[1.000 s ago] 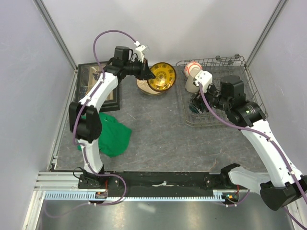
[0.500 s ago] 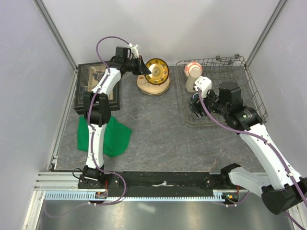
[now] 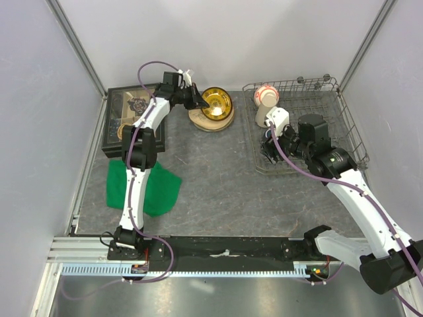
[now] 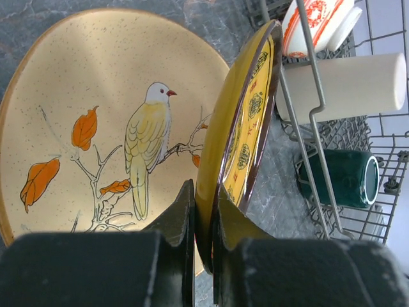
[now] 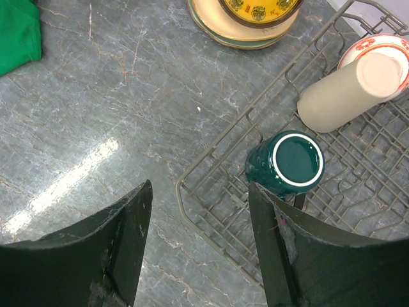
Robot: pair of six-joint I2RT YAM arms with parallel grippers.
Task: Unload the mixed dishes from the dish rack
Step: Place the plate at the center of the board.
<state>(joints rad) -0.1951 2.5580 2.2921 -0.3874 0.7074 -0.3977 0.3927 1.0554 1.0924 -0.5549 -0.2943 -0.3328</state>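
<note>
From above, the left pincer (image 3: 197, 100) is clamping the rim of the yellow patterned plate (image 3: 217, 100) just left of the dish rack (image 3: 346, 129). Its wrist camera is showing that plate tilting on edge over a bird plate (image 4: 96, 109). In the right wrist view, the right pincer (image 5: 198, 204), jaws apart, is hovering above the rack's corner by the dark green mug (image 5: 293, 161).

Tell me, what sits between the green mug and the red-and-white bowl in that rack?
The beige cup sits between the green mug and the red-and-white bowl, inside the wire rack. The right wrist view shows it clearly.
</note>
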